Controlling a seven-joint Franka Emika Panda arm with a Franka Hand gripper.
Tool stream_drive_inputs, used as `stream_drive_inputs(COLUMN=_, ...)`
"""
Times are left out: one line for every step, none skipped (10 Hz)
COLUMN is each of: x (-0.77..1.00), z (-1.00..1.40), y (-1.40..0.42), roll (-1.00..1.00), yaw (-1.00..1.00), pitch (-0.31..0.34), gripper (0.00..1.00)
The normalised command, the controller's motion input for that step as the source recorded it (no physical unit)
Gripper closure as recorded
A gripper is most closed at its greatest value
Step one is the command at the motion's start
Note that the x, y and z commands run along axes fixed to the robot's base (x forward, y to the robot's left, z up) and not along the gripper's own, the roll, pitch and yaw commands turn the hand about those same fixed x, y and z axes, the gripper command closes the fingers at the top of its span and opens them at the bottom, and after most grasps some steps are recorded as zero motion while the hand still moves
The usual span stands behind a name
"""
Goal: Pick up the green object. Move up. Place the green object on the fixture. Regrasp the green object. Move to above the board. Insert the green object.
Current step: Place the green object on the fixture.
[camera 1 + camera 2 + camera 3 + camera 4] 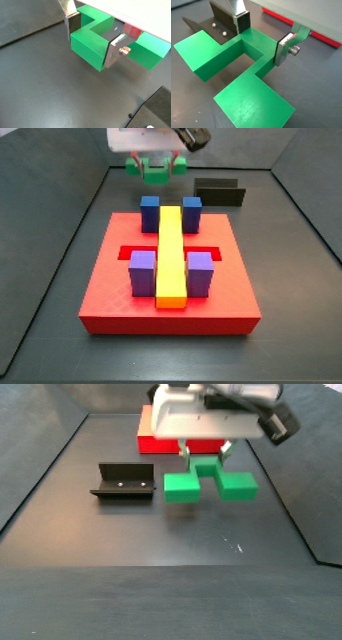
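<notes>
One green object (203, 483) (held), two blue blocks (150, 205), two purple blocks (142, 274)

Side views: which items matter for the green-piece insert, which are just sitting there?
In play:
- green object, the end effector closed on its middle, clear of the floor
- fixture
- board

Just sitting on the board:
- yellow bar
- blue blocks
- purple blocks

Both wrist views look down, close, past the gripper (95, 36) onto the green object (234, 65). Both side views face each other across the board (167, 308), sharing the fixture (124, 482).
</notes>
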Motion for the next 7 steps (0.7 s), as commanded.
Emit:
stream_drive_inputs(x=0.0, z=-0.09, y=-0.08, roll=0.02, yaw=0.0, pitch=0.0, gripper=1.0)
stream_drive_inputs(x=0.0, z=-0.08, y=-0.07, roll=0.0, yaw=0.0, pitch=0.0, gripper=1.0)
stream_drive_inputs(x=0.0, z=-0.08, y=-0.05, roll=0.0, yaw=0.0, pitch=0.0, gripper=1.0)
stream_drive_inputs(x=0.0, z=-0.06, y=-0.05, roll=0.0, yaw=0.0, pitch=0.0, gripper=1.0)
stream_drive_inputs(x=0.0, z=-0.06, y=-0.03, roll=0.0, yaw=0.0, pitch=0.0, gripper=1.0)
stream_drive_inputs(x=0.0, z=-0.05, y=-0.01, roll=0.0, yaw=0.0, pitch=0.003, gripper=1.0)
stream_drive_inputs(x=0.0, z=-0.05, y=0.0, roll=0.0, yaw=0.0, pitch=0.0, gripper=1.0)
